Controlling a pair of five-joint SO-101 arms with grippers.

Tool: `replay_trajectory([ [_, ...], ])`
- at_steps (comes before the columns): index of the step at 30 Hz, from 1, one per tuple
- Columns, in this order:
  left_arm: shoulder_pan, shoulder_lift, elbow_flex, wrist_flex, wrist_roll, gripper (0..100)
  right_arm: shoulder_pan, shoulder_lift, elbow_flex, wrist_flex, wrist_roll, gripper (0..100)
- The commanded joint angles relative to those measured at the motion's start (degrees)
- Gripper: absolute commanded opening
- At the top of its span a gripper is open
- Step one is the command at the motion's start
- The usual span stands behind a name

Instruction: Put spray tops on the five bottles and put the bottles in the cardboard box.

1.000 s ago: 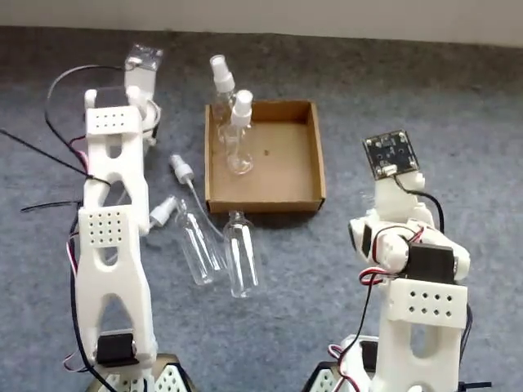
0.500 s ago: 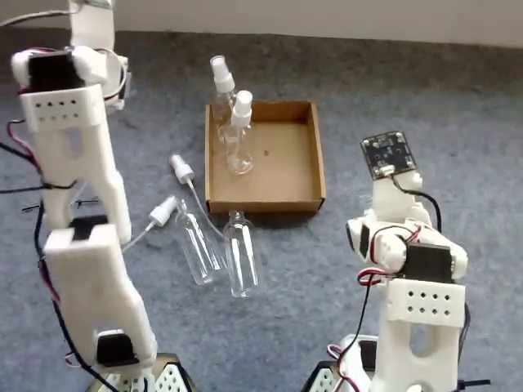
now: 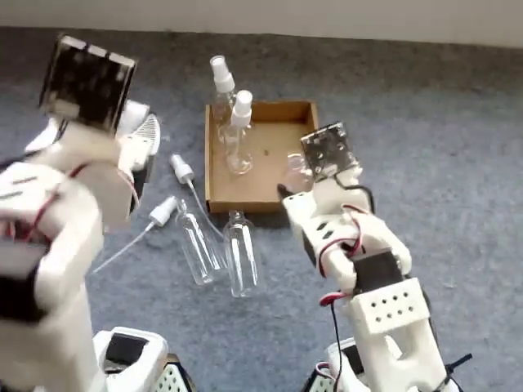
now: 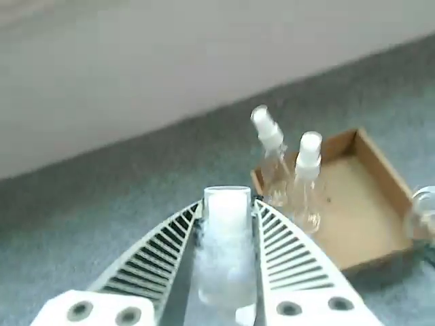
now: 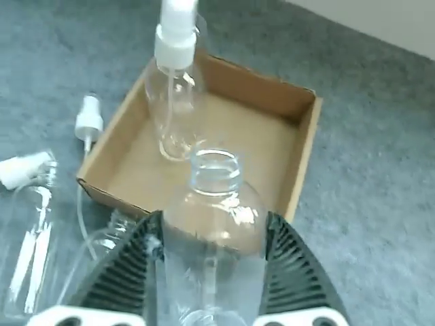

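Observation:
My left gripper is shut on a white spray top and is raised above the carpet left of the cardboard box. My right gripper is shut on a clear open-necked bottle, held upright over the box's near right part; the same bottle appears in the high view. One topped bottle stands inside the box at its left. Another topped bottle stands at the box's far left corner. Two clear bottles lie on the carpet in front of the box.
Two loose spray tops with tubes lie on the grey carpet left of the box, near the lying bottles. The raised left arm covers the left side of the high view. A pale wall runs along the back.
The left arm has lifted and swung back toward the camera with the spray top. The right arm has moved left to the box, carrying the bottle.

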Motion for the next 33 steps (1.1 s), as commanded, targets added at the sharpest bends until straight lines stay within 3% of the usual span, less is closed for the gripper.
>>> replay_trajectory([
  [1, 8.40, -7.69, 5.49, -13.27, 4.92, 2, -5.05, -7.96, 6.64, -9.80, -0.79, 0.5],
  [5, 15.16, -7.34, 8.22, -23.91, 7.82, 1, -7.69, -20.79, 18.24, -15.96, -0.97, 0.5],
  [13, 24.92, -1.10, 11.91, -45.89, 14.07, 1, -7.96, -38.90, 31.78, -16.31, -1.14, 0.5],
  [22, 28.35, 7.60, 11.74, -48.26, 21.36, 1, -7.69, -48.31, 35.65, -16.31, -3.34, 0.5],
  [33, 28.35, 13.32, 12.18, -51.87, 21.36, 1, -7.87, -48.75, 35.56, -16.04, -5.10, 0.5],
])
